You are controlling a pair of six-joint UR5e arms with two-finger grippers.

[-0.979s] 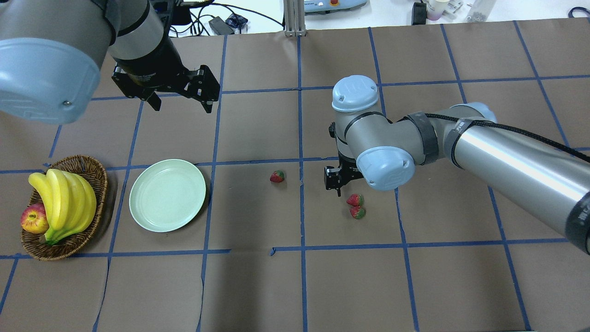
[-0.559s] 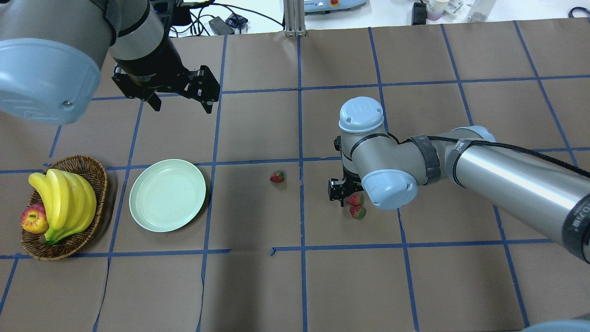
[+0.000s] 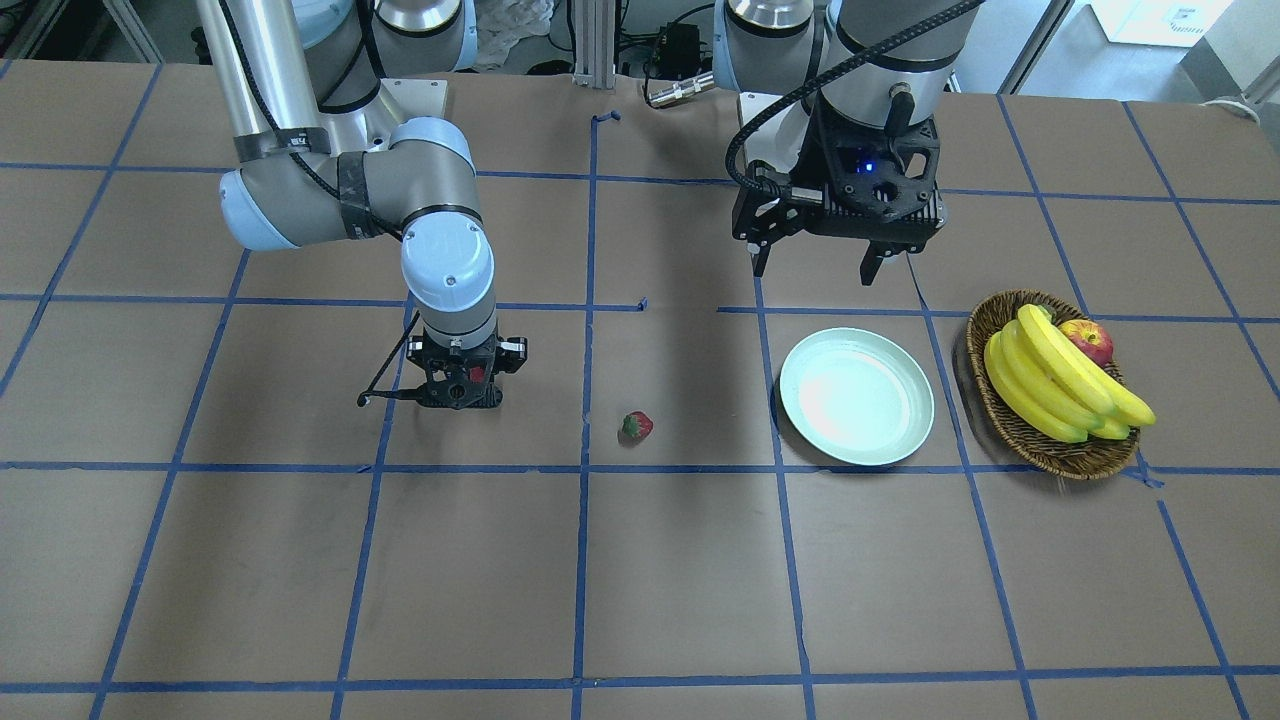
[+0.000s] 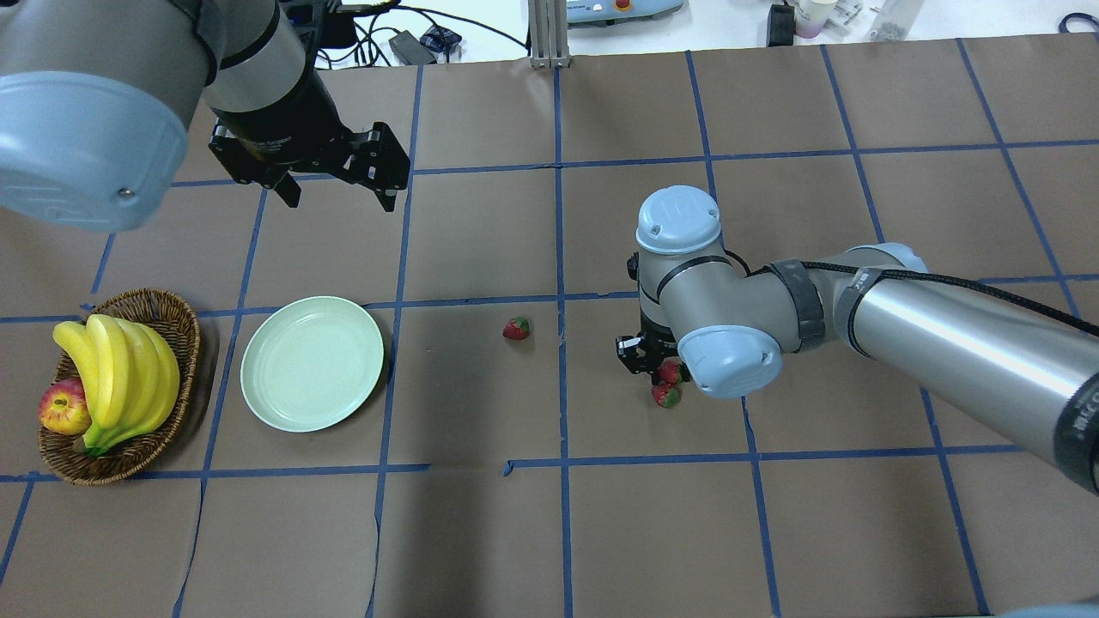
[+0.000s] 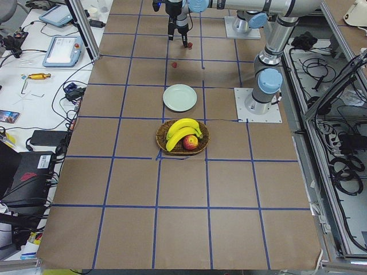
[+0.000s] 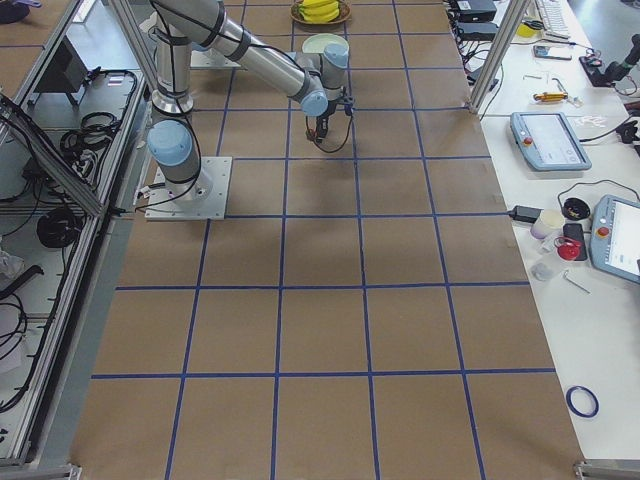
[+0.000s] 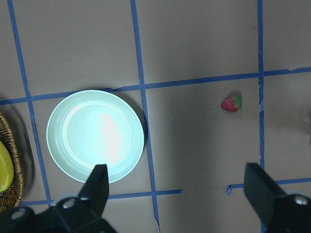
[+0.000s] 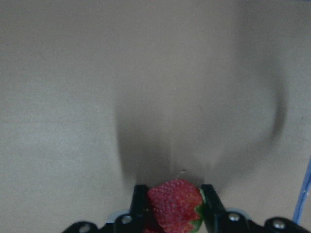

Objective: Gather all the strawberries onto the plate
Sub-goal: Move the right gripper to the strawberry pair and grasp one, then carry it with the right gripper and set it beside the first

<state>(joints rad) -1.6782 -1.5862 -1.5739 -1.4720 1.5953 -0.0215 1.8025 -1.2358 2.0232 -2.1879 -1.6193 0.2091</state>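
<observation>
Three strawberries lie on the brown table. One [image 4: 516, 328] lies alone near the middle; it also shows in the front view [image 3: 636, 426] and the left wrist view [image 7: 232, 103]. Two lie touching on the right [image 4: 665, 395]. My right gripper [image 4: 657, 365] is low over the table with its fingers closing around the farther berry of this pair [image 8: 175, 204]. The mint-green plate [image 4: 312, 363] is empty on the left. My left gripper [image 4: 339, 199] hangs open and empty above the table, behind the plate [image 7: 95, 135].
A wicker basket [image 4: 176, 309] with bananas [image 4: 120, 369] and an apple [image 4: 64, 408] stands left of the plate. Blue tape lines grid the table. The right arm's wrist [image 4: 730, 360] hangs over the paired berries.
My right gripper has come toward the robot and down onto the farther berry of the pair, now between its fingers. The left arm, plate and lone berry have not moved.
</observation>
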